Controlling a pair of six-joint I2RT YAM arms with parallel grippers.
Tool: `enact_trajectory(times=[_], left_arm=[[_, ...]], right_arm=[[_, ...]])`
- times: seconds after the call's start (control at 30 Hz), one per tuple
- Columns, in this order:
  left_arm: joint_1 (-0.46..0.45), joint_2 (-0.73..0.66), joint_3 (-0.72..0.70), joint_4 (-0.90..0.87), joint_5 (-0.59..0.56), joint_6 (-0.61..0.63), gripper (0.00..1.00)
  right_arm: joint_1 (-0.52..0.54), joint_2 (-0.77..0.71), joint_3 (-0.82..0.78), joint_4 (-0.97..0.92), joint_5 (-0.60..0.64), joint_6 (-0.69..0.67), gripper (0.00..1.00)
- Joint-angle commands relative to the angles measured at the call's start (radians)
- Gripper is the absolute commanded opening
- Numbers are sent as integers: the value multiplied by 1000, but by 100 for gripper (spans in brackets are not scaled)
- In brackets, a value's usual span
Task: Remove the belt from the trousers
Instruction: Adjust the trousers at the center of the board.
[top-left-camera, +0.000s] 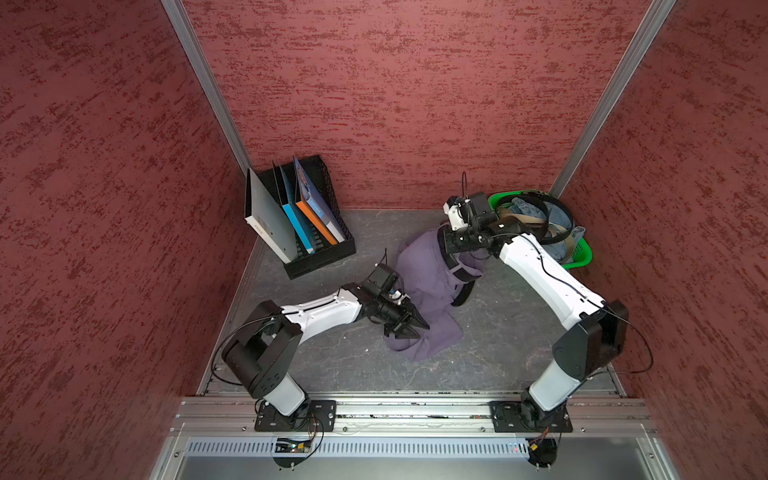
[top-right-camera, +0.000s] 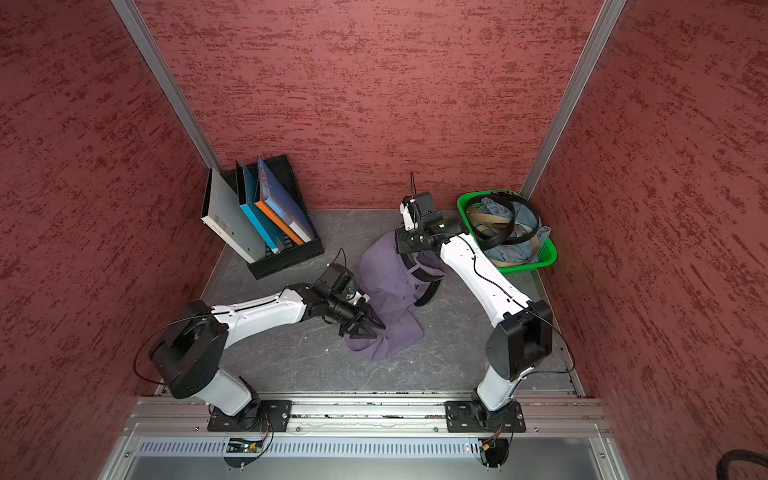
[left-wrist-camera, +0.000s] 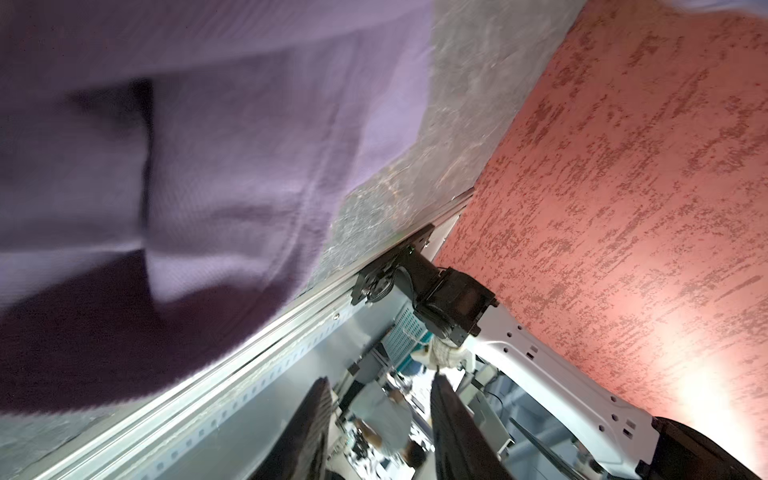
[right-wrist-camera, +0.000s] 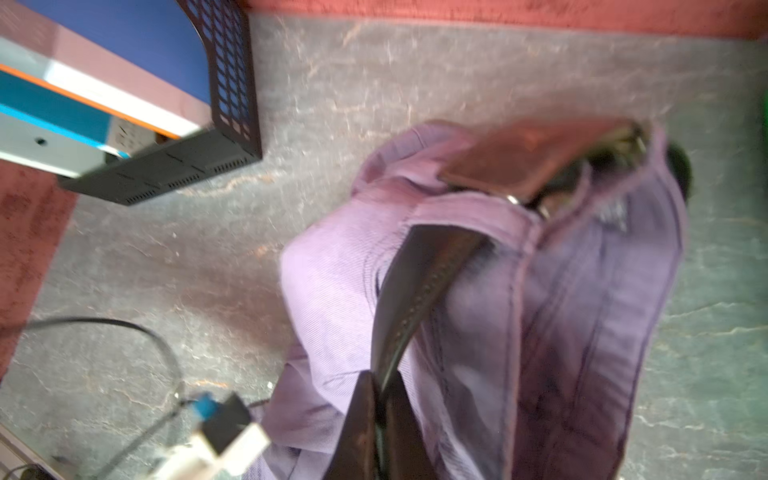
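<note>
Top view: green basket (top-right-camera: 536, 266) near trousers (top-right-camera: 382, 286) holds denim (top-right-camera: 528, 220), belts (top-right-camera: 492, 241).

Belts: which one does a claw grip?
The narrow black belt on the purple fabric trousers, pinched by the right claw; others lie in a green plastic basket.

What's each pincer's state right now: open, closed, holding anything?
Left pincer: open, holding nothing.
Right pincer: closed on the belt.
</note>
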Motion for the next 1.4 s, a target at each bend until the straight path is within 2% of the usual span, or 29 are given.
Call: enact_trajectory(times=[0.0,0.1,0.3,0.4,0.43,0.57,0.73,0.83,0.9,1.0,1.23,1.3,1.33,1.37], left_arm=[[-24,78,-19,365,138,-222,41],[-22,201,-29,527,153,-309,41],[39,472,151,466,140,-216,41],[87,576,292,349,111,-119,41],[106,609,352,260,89,-58,41],[185,720,656,-110,-128,200,38],[264,796,942,-251,-376,284,36],[272,859,1125,-314,-417,303,36],[272,874,1190,-345,-415,307,37],[270,830,1163,-351,-415,317,38],[278,582,911,-336,-461,354,39],[283,487,832,-334,-495,361,39],[282,435,798,-339,-502,368,39],[278,389,777,-352,-513,382,40]], right_arm=[[0,-43,36,19,-23,-15,0],[-1,-72,15,24,-70,-9,0],[0,-175,-100,25,-211,26,0],[4,-257,-179,19,-282,45,0],[9,-279,-192,6,-296,44,0],[57,-344,-203,-73,-331,14,0],[116,-355,-236,-171,-371,-48,0],[178,-328,-293,-189,-358,-67,0],[240,-281,-312,-197,-348,-69,0],[326,-172,-351,-191,-345,-66,0],[490,94,-354,-236,-240,-75,1],[515,138,-343,-270,-233,-78,14],[525,139,-328,-292,-210,-69,24],[524,118,-327,-296,-217,-58,28]])
